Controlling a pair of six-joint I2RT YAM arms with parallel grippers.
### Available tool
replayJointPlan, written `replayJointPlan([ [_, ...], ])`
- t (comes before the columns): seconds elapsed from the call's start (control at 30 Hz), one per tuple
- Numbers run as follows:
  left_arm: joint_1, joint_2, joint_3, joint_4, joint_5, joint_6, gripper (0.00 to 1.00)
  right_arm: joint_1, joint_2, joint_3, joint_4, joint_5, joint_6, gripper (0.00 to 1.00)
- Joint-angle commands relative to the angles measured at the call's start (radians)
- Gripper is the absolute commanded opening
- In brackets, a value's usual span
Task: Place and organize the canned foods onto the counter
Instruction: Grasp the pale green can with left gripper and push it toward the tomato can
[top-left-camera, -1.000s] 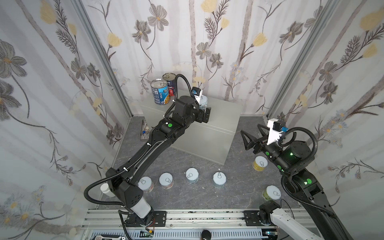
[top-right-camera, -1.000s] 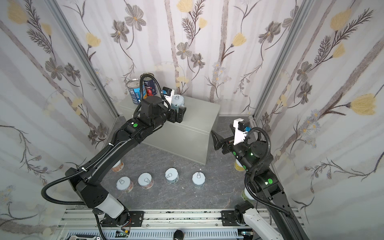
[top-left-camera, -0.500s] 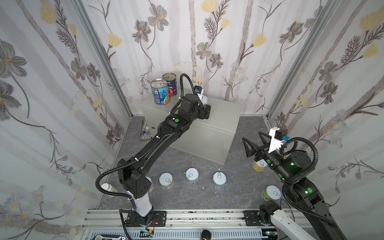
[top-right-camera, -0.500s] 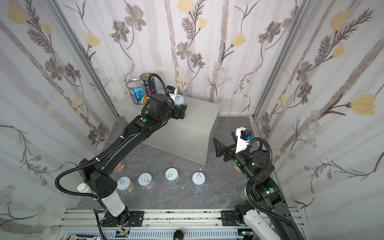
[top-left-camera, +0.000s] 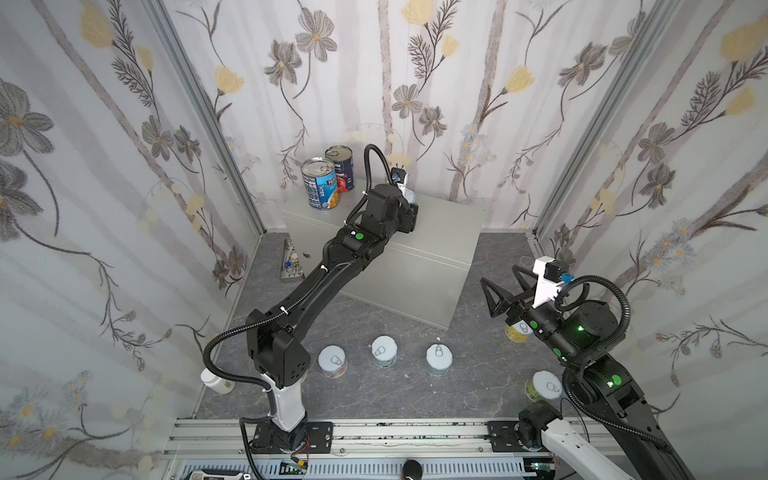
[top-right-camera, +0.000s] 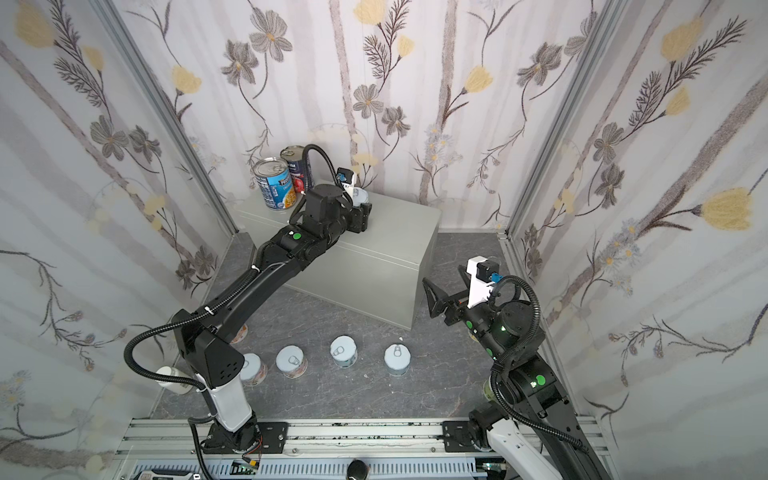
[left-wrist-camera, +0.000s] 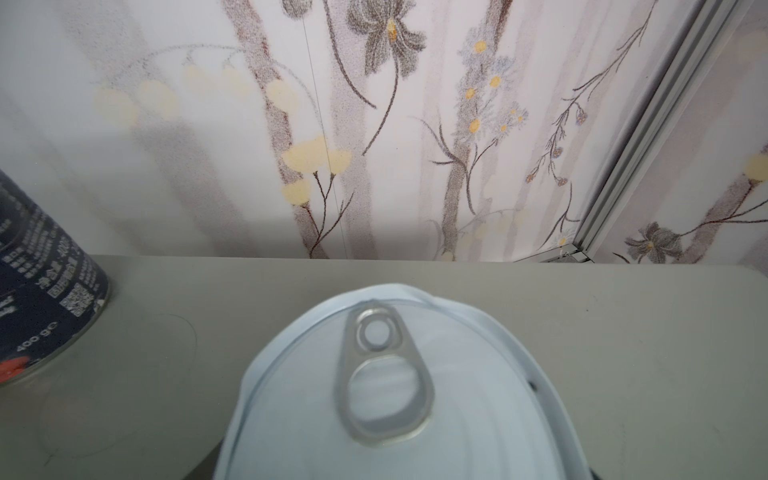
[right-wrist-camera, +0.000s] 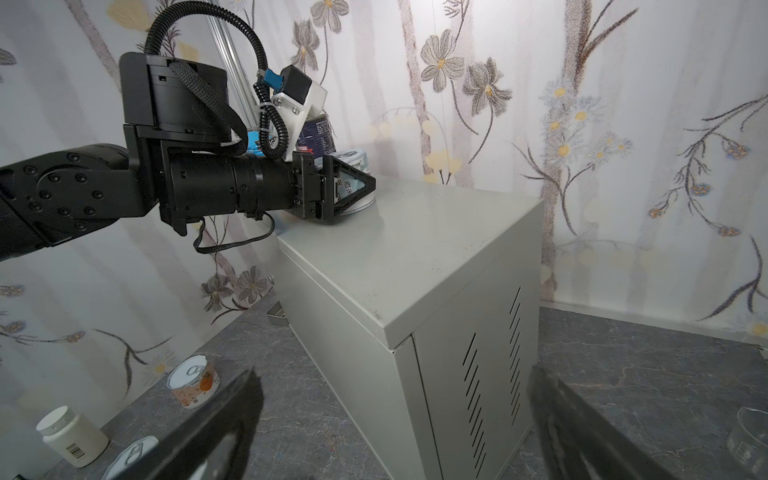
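Left gripper (right-wrist-camera: 362, 176) jaws clench the short can (left-wrist-camera: 395, 395), right gripper's (top-left-camera: 501, 286) gape empty; a sideways drag could strike the tall can (left-wrist-camera: 41, 299).

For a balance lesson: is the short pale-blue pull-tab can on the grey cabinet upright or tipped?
Upright: the short pale-blue pull-tab can stands on the grey metal cabinet, lid up.

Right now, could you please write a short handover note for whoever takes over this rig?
Left end effector: shut on a short can at the cabinet top, near the back, beside the tall cans.
Right end effector: open, empty, above the floor right of the cabinet.
Done: both tall cans stand on the cabinet's back left corner.
To do: release this can, then lift seven short cans off the floor; some sit partly hidden by the arms.
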Motion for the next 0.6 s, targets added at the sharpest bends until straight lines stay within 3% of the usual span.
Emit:
replayJointPlan([
  [0.0,0.023,0.004,0.029,0.051,-0.017,0.018,0.67,0.002,0.009,-0.004,0.037,-0.010,-0.006,1.00],
  [0.57,0.141,0.102,0.186,0.046,0.056,0.031,0.68,0.013,0.066,0.016,0.042,-0.030,-0.002,1.00],
])
